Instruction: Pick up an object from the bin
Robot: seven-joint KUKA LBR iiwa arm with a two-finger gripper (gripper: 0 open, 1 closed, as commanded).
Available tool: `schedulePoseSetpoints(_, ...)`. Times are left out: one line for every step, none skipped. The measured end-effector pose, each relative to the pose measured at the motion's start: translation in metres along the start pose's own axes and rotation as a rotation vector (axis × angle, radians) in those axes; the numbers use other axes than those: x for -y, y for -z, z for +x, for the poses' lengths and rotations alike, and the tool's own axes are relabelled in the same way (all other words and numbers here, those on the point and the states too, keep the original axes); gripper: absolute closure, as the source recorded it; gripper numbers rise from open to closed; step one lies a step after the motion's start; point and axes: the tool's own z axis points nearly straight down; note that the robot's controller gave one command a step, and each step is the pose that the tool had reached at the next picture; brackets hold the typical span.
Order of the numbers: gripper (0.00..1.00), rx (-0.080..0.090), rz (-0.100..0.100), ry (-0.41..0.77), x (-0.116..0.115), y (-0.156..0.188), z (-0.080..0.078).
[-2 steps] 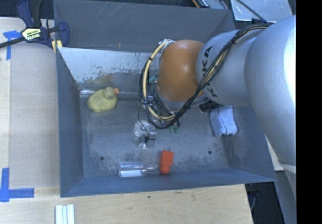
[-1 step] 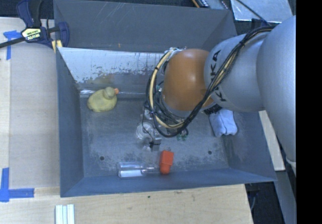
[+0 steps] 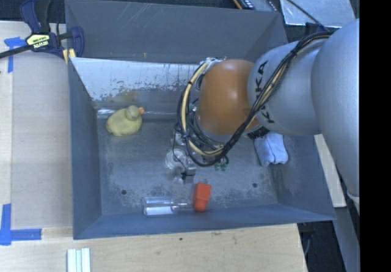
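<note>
Tool (image 3: 181,167) near orange-capped tube (image 3: 177,204) — white object (image 3: 272,150) half-hidden by arm (image 3: 293,96).

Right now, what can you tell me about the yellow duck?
The rubber duck is pale yellow with a small orange beak pointing right, and looks like smooth plastic. It sits on the bin's floor in the far left corner, close to the back wall. Nothing else touches it; the gripper is well apart.

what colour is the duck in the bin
The duck is yellow with an orange beak, in the camera view.
</note>
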Motion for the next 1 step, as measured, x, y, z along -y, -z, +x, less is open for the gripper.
schedulePoseSetpoints(1.00,-0.002,-0.001,0.000,0.0012,-0.0001,-0.0017)
